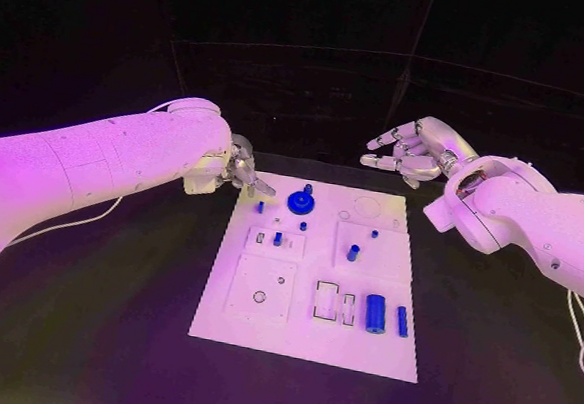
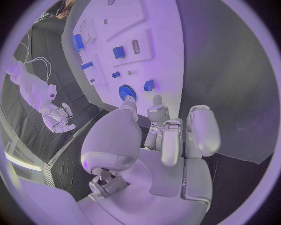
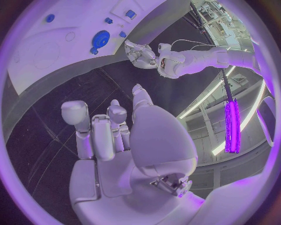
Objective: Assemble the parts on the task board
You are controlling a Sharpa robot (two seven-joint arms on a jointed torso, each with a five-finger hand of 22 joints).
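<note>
Nearest me, the task board (image 1: 305, 350) carries 2 blue cylinders (image 1: 376, 314). Beside its far-left corner my left hand (image 1: 242, 173) hangs empty, fingers loosely apart; my right hand (image 1: 413, 149) hovers beyond, spread and empty.

Left robot hand (image 1: 242, 177) fingertips hide task board (image 1: 307, 335) corner.

My head camera looks steeply down on the task board (image 1: 315, 276) from above its near edge. The left wrist camera sits close behind my left hand (image 2: 158, 140), facing along the fingers down onto the board's far end. The right wrist camera sits close behind my right hand (image 3: 117, 136), facing the same far end. Both wrist views share the blue gear (image 2: 127, 92).
</note>
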